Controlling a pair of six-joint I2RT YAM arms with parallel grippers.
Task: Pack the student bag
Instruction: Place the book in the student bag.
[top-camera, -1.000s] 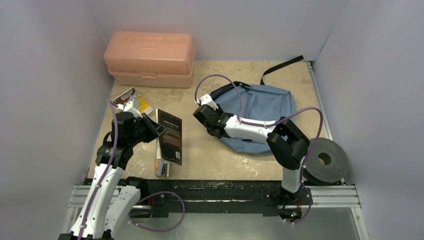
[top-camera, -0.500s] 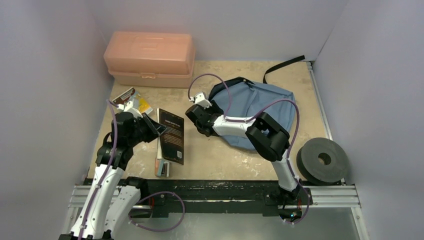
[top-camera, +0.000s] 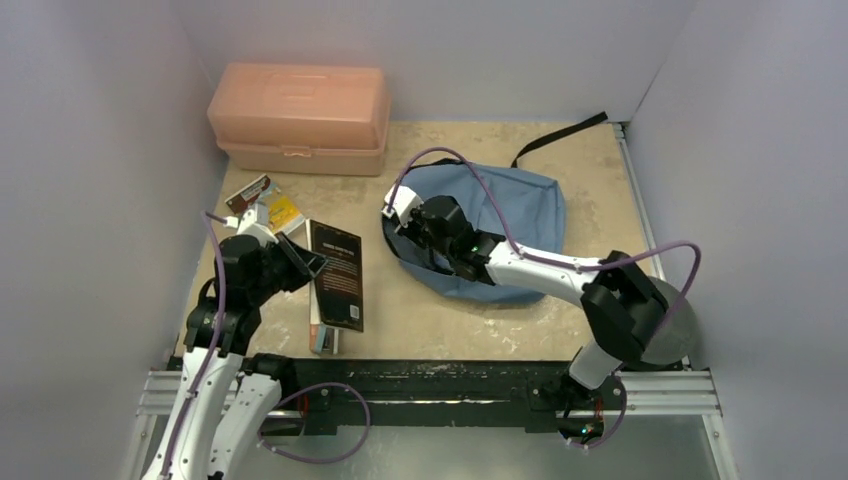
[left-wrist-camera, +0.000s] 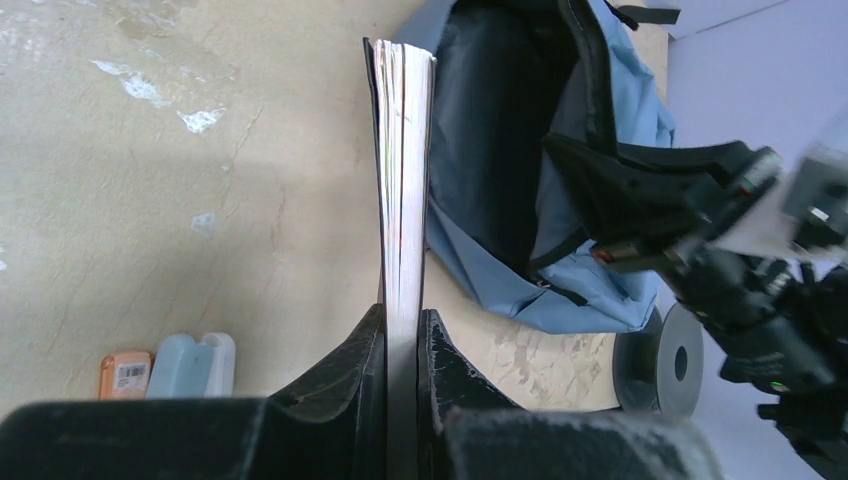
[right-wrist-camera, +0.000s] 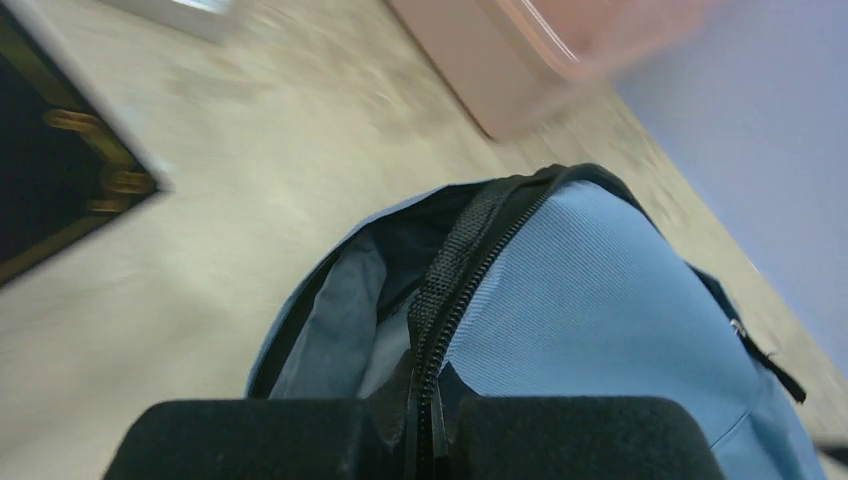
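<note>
The student bag (top-camera: 520, 215) is soft blue fabric and lies right of centre, its dark mouth facing left. My right gripper (top-camera: 412, 238) is shut on the bag's black zipper edge (right-wrist-camera: 470, 260) at the top of the mouth. Its fingers (right-wrist-camera: 425, 400) pinch the zipper tape, holding the opening up. A black book (top-camera: 336, 275) with a gold title sits left of the bag. My left gripper (top-camera: 304, 262) is shut on the book's left edge. In the left wrist view the book (left-wrist-camera: 403, 180) shows edge-on between the fingers (left-wrist-camera: 403, 335), pointing at the open bag (left-wrist-camera: 480, 150).
A salmon-pink plastic box (top-camera: 300, 118) stands at the back left. Small packets (top-camera: 262, 200) lie beside the left arm, and a blue-and-white item (top-camera: 324, 338) lies near the front edge. A grey roll (top-camera: 675, 325) sits front right, partly behind the right arm. A black strap (top-camera: 560, 135) trails toward the back.
My right gripper shut on the bag's zipper edge, and its elbow swung out to the right. The bag shifted left with its mouth raised. The left gripper still holds the book.
</note>
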